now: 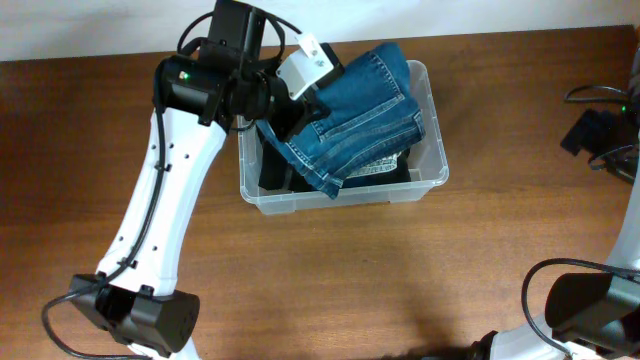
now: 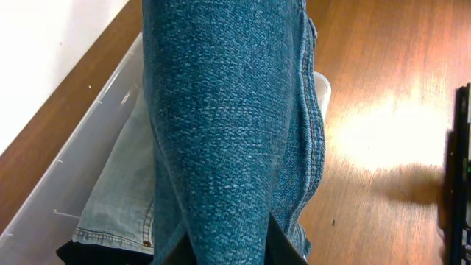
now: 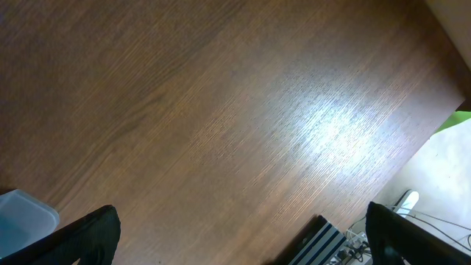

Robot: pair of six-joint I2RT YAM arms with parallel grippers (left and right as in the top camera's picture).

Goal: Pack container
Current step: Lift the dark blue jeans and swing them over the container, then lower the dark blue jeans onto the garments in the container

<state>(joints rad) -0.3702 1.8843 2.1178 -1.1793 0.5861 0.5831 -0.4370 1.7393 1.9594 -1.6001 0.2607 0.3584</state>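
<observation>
The container (image 1: 345, 197) is a clear plastic bin at the back middle of the wooden table. A folded pair of dark blue jeans (image 1: 360, 120) is held up above it, part hanging past the front rim. My left gripper (image 1: 288, 115) is above the bin's left end, shut on a fold of the jeans; in the left wrist view the denim (image 2: 221, 110) fills the frame between the fingers (image 2: 232, 249). Under it lie a lighter denim piece (image 2: 121, 199) and a black garment (image 1: 275, 178). My right gripper (image 3: 243, 235) is open and empty over bare wood.
My right gripper, black with cables (image 1: 600, 135), is held above the table's right side. A striped box (image 3: 324, 243) and cables show beyond the table edge in the right wrist view. A corner of the bin (image 3: 22, 213) shows at that view's lower left.
</observation>
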